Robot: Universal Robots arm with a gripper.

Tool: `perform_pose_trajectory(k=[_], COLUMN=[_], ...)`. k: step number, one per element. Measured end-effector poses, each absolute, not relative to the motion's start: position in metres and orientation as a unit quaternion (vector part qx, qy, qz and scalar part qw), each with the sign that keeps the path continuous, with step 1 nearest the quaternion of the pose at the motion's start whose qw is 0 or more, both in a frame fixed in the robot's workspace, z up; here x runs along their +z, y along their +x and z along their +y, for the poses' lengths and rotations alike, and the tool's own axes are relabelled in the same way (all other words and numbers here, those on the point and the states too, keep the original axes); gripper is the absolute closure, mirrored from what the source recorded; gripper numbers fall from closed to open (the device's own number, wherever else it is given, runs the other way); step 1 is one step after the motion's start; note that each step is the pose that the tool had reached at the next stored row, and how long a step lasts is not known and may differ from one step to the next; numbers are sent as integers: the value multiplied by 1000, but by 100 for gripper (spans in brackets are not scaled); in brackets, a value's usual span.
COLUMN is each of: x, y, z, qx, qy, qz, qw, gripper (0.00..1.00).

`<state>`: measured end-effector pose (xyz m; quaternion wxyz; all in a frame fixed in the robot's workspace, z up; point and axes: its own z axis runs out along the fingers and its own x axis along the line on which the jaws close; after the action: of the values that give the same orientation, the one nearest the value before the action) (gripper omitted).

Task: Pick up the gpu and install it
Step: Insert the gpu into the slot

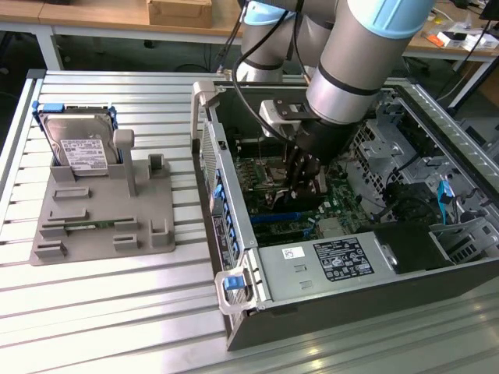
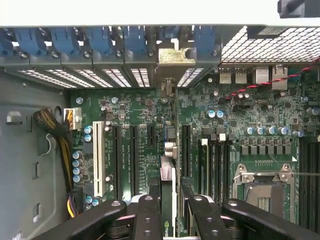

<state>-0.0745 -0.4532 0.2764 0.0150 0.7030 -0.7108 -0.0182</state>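
Tool (image 2: pixel 170 200) clamped on gpu (image 2: pixel 169 150), card edge-on over motherboard (image 2: pixel 240 120) slots, center frame inside the case (image 1: pixel 234 234).

Green motherboard (image 2: pixel 145 107), blue slot clips (image 2: pixel 75 42), grey holder tray (image 1: pixel 101 226), black pincer (image 2: pixel 170 210).

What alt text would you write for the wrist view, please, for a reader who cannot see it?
The gripper holds the gpu edge-on above the green motherboard inside an open computer case, with its metal bracket at the rear slot openings. Black expansion slots flank the card.
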Motion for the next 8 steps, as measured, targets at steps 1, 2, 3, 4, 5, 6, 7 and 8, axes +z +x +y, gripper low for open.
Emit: perform_pose_trajectory(k=[1, 2, 3, 4, 5, 6, 7, 8], x=[275, 275, 274, 273, 272, 271, 271, 271], y=[-76, -77, -77, -77, -77, -77, -77, -77], z=[-453, -453, -453, -453, -453, -453, -453, -453], qx=[-18, -18, -18, -18, -17, -17, -17, -17], qy=[703, 703, 703, 703, 703, 703, 703, 703], qz=[-711, -711, -711, -711, -711, -711, -711, -711], qw=[15, 15, 15, 15, 16, 16, 16, 16], gripper=[74, 74, 74, 74, 74, 74, 74, 74])
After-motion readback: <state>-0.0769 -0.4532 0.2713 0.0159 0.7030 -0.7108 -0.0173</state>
